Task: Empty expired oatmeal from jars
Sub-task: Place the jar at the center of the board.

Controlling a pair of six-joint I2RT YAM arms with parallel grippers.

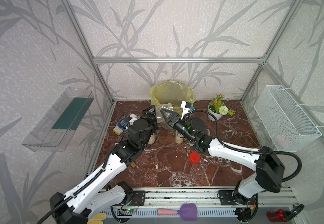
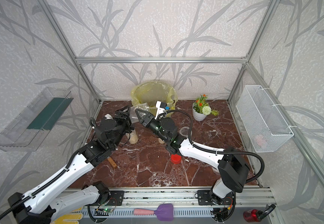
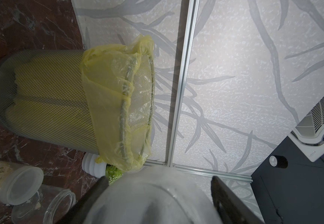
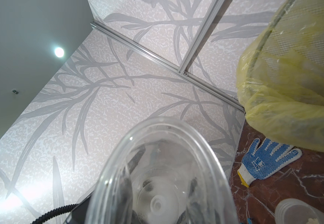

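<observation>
Red-brown marble tabletop (image 1: 176, 170), mesh bin (image 3: 40, 93) lined with a yellow bag (image 3: 108, 77). Your right gripper (image 1: 165, 114) pinches a clear, empty round jar (image 4: 157, 174) in front of it; left gripper (image 1: 150, 111) fingers flank its base, grip unclear. Flaky oatmeal (image 2: 133, 138) sits in a slim jar (image 2: 133, 133) below.

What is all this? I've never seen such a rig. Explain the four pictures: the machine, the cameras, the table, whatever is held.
Two white robot arms with two-fingered grippers work over a marble table. Two pictures look down from overhead; the other two come from cameras on the arms' wrists. The right gripper is shut on a clear jar that looks empty, near the mesh bin with its yellow bag. The left gripper brackets the same jar; whether it grips is unclear. On the table are a slim oatmeal jar, a second oatmeal jar, a red lid, a flower pot and a blue-dotted glove.
</observation>
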